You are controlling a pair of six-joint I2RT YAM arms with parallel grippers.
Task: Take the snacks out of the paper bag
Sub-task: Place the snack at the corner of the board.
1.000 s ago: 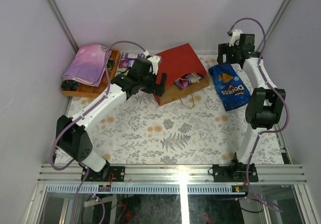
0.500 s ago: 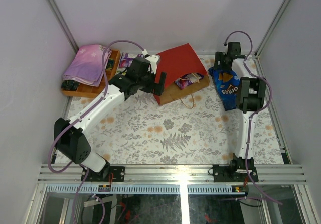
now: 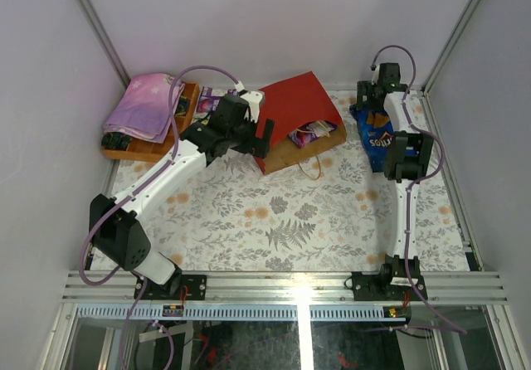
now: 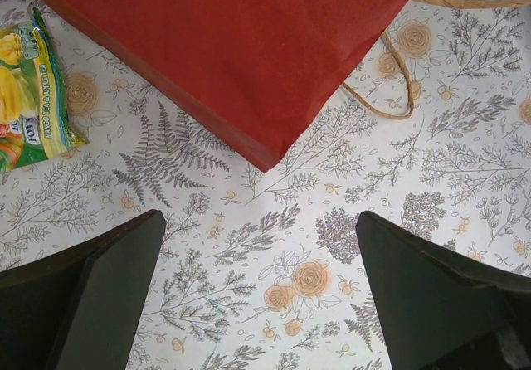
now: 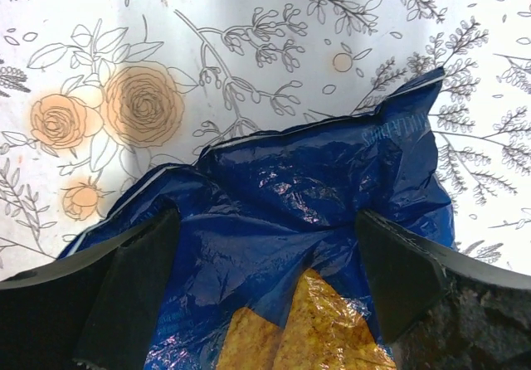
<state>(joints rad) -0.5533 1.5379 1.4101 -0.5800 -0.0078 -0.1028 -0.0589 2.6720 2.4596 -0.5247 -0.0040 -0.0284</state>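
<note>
Right gripper (image 5: 261,262) had dropped over the glossy blue Doritos packet (image 5: 332,187) lying far right, jaws apart, empty; closing now could re-grab it. Red paper carrier bag (image 3: 299,104) (left gripper (image 4: 257,279) spread beside it) held packets (image 3: 309,131) inside.

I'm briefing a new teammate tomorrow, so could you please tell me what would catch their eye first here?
The large red paper carrier bag lying on its side at the far middle of the floral table, packets in its mouth, stands out most. Right of it lies a glossy blue Doritos bag, the open right gripper poised over it. Far left, a pink-purple folded cloth sits on a wooden tray.
</note>
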